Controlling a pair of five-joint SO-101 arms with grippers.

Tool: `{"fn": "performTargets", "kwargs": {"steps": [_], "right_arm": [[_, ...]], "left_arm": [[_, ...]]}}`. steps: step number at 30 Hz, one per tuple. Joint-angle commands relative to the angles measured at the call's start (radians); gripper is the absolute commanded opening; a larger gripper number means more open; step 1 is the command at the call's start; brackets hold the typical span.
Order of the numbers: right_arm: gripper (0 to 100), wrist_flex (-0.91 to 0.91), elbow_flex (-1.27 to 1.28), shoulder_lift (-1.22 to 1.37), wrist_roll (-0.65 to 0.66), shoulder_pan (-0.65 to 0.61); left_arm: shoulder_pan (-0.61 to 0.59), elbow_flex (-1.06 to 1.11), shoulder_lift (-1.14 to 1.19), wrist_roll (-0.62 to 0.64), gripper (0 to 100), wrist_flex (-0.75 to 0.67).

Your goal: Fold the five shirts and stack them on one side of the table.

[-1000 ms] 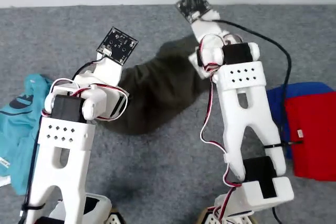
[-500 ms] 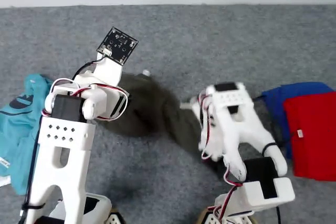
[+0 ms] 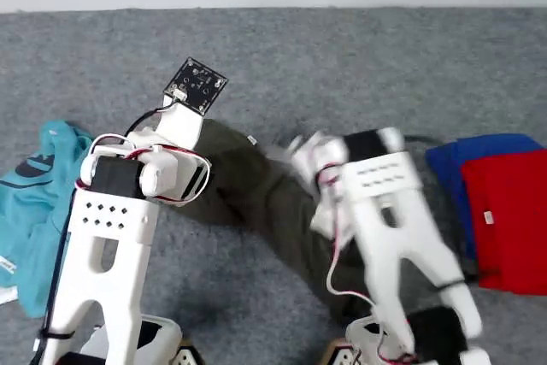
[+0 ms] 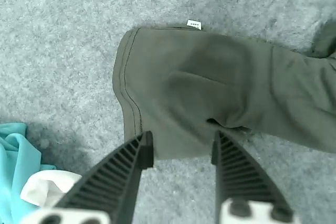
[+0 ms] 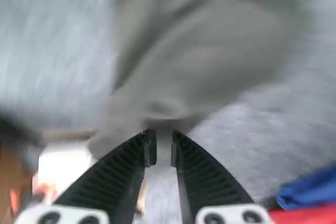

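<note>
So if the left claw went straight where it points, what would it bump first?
Probably the olive shirt. The left gripper is open and aimed at the shirt's near edge, so cloth comes first, then the grey table under it. Its height is hard to judge.

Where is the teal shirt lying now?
In the high view the teal shirt lies at the table's left edge, beside the left arm, apart from the olive shirt.

White moulded-plastic left arm [image 3: 102,245] and right arm [image 3: 389,203], each with rows of small round holes, black servo blocks and looped red, white and black wires; square black circuit board [image 3: 196,87] at left wrist; left hand [image 4: 182,142] and right hand [image 5: 163,137] black, ribbed.
</note>
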Motion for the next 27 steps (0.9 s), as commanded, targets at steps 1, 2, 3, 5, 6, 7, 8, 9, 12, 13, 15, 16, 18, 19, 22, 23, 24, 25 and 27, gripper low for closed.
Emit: {"fn": "performTargets", "kwargs": {"steps": [1,2,3,5,6,7,8,9,12,13,15,16,18,19,22,23,24,25,27], "right_arm": [[6.5,0.001,-0.196,-0.054,-0.167,0.11],[6.5,0.004,-0.219,-0.053,-0.187,0.124],[6.7,0.008,-0.227,-0.053,-0.192,0.128],[9.9,0.013,-0.21,-0.041,-0.186,0.119],[12.5,0.007,-0.189,-0.024,-0.186,0.114],[15.7,-0.001,-0.163,-0.002,-0.186,0.113],[18.9,-0.022,-0.137,0.028,-0.18,0.11],[21.6,-0.053,-0.107,0.064,-0.18,0.11],[21.2,-0.203,-0.026,0.193,-0.183,0.108],[19.7,-0.254,-0.015,0.239,-0.183,0.108],[16.7,-0.34,-0.017,0.329,-0.183,0.108],[15.8,-0.374,-0.021,0.371,-0.183,0.108],[16.2,-0.395,-0.057,0.45,-0.183,0.107],[16.5,-0.397,-0.08,0.486,-0.184,0.104],[16.2,-0.394,-0.143,0.568,-0.216,0.091],[16.1,-0.394,-0.158,0.593,-0.219,0.082],[16.1,-0.394,-0.167,0.611,-0.216,0.071],[16.0,-0.394,-0.173,0.628,-0.216,0.061],[14.8,-0.395,-0.176,0.641,-0.216,0.036]], "left_arm": [[-0.005,0.015,-0.003,-0.009,19,-0.055],[-0.005,0.025,-0.003,-0.009,19,-0.072],[-0.005,0.038,-0.003,-0.009,19,-0.086],[-0.005,0.058,-0.003,-0.009,19,-0.109],[-0.005,0.065,-0.003,-0.009,19,-0.118],[-0.005,0.071,-0.003,-0.009,19,-0.126],[-0.005,0.077,-0.003,-0.009,19,-0.132],[-0.005,0.081,-0.003,-0.009,19,-0.132],[-0.005,0.081,-0.003,-0.009,19,-0.132],[-0.005,0.081,-0.003,-0.009,19,-0.13],[-0.005,0.081,-0.003,-0.009,19,-0.126],[-0.005,0.081,-0.003,-0.009,19,-0.126],[-0.005,0.081,-0.003,-0.009,19,-0.124],[-0.005,0.081,-0.003,-0.009,19,-0.124],[-0.005,0.081,-0.003,-0.009,19,-0.124],[-0.005,0.081,-0.003,-0.009,19,-0.124],[-0.005,0.081,-0.003,-0.009,19,-0.124],[-0.005,0.082,-0.003,-0.009,19,-0.124],[-0.005,0.088,-0.003,-0.009,19,-0.129]]}}
